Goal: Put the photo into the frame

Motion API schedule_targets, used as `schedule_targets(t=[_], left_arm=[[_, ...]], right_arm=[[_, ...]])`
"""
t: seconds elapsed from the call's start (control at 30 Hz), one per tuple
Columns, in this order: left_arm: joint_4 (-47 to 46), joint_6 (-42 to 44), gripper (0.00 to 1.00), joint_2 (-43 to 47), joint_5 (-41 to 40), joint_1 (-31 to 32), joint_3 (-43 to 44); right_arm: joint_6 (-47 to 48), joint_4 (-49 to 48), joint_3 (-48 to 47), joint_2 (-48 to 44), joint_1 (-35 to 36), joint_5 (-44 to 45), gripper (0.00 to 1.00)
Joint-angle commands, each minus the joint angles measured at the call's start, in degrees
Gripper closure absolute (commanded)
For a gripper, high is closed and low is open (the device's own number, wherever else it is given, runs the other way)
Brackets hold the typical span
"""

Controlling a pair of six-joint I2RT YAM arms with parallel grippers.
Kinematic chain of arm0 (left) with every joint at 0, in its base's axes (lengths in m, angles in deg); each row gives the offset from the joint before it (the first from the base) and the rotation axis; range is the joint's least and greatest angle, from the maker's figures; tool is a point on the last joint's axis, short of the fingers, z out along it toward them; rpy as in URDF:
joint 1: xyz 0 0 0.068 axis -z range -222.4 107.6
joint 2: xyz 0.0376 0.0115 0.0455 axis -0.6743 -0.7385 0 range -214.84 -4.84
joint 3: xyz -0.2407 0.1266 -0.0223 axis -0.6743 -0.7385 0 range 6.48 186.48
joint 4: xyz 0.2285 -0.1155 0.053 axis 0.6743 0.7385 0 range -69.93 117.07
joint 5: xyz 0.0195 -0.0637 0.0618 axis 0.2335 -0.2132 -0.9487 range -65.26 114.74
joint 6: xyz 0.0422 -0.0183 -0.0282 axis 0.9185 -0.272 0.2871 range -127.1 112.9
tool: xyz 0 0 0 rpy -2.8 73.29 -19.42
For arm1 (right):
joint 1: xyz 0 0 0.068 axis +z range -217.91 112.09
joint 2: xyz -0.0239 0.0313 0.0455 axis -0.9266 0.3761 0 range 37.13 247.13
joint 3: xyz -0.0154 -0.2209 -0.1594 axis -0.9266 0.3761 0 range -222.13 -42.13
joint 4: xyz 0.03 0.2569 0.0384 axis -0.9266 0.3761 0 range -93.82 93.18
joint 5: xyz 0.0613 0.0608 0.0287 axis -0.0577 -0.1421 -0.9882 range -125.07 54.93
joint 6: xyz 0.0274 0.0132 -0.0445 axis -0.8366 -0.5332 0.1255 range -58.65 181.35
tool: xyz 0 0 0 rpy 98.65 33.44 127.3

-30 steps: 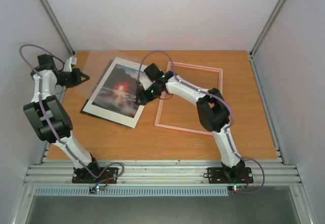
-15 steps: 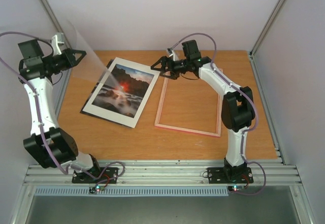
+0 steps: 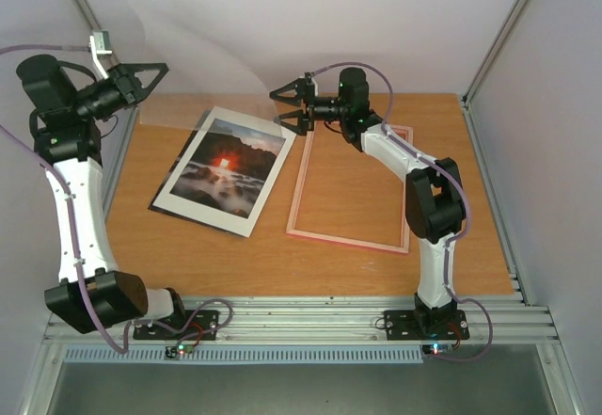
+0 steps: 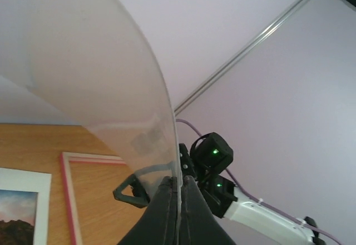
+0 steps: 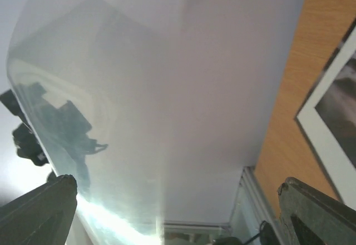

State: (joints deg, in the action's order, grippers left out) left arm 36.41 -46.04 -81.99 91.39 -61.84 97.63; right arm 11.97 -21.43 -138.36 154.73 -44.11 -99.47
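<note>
The photo [image 3: 224, 172] lies face up on the table, left of centre. The pink frame [image 3: 298, 189] lies flat to its right, with wood showing through it. My left gripper [image 3: 155, 74] is raised at the far left and shut on the edge of a clear flexible sheet [image 3: 212, 62], which curves up above the table. In the left wrist view my gripper [image 4: 179, 192] pinches the sheet [image 4: 83, 78]. My right gripper [image 3: 285, 106] is open in the air near the sheet's right edge. The right wrist view shows the sheet [image 5: 139, 89] between its spread fingertips [image 5: 44, 206] and the photo's corner [image 5: 334, 111].
A dark board edge [image 3: 160, 206] shows under the photo's left side. Grey walls with metal posts [image 3: 99, 34] enclose the table on three sides. The right arm [image 3: 414, 166] reaches over the frame's right part.
The left arm has lifted the clear sheet higher and further back. The right gripper has left the photo and frame, risen, opened and turned toward the sheet's edge.
</note>
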Motion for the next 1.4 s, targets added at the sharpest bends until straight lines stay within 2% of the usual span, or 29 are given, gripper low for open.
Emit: schedule_targets(t=[0.0, 0.27, 0.37, 0.43, 0.57, 0.8, 1.23, 1.3, 1.37], left_arm=[[-4.93, -4.20, 1.00, 2.91, 2.96, 0.60, 0.46], [-0.93, -3.17, 1.00, 7.62, 6.22, 0.93, -4.45], [2.08, -1.33, 1.00, 9.10, 6.94, 0.90, -4.12], [3.57, 0.07, 1.00, 9.37, 6.55, 0.90, -3.01], [4.18, 1.00, 1.00, 8.83, 6.36, 0.90, -1.29], [4.48, 1.33, 1.00, 9.12, 6.83, 1.01, -2.38], [5.63, 1.40, 1.00, 9.62, 9.20, 2.02, -4.33], [6.47, 1.66, 1.00, 9.79, 9.66, 2.21, -4.57], [7.65, 2.44, 1.00, 10.14, 9.89, 2.26, -4.98]], right_arm=[[-13.71, -15.18, 0.55, -2.73, 0.03, 0.42, 0.02], [-12.04, -13.85, -4.22, -0.64, -0.79, 2.74, 0.07], [-11.42, -11.10, -4.75, -0.10, -0.51, 3.38, 0.05], [-10.06, -6.67, -1.24, -0.09, -0.77, 3.72, 0.02], [-12.22, -6.12, 7.80, -1.43, -1.16, 3.15, 0.02], [-16.67, -7.17, 12.74, -4.39, -0.46, 2.82, 0.01], [-20.65, -11.48, 4.43, -3.09, 1.38, 4.51, 0.02], [-20.50, -11.66, 2.84, -2.53, 1.44, 4.88, 0.06], [-20.24, -11.91, 1.28, -2.09, 1.20, 5.10, 0.14]])
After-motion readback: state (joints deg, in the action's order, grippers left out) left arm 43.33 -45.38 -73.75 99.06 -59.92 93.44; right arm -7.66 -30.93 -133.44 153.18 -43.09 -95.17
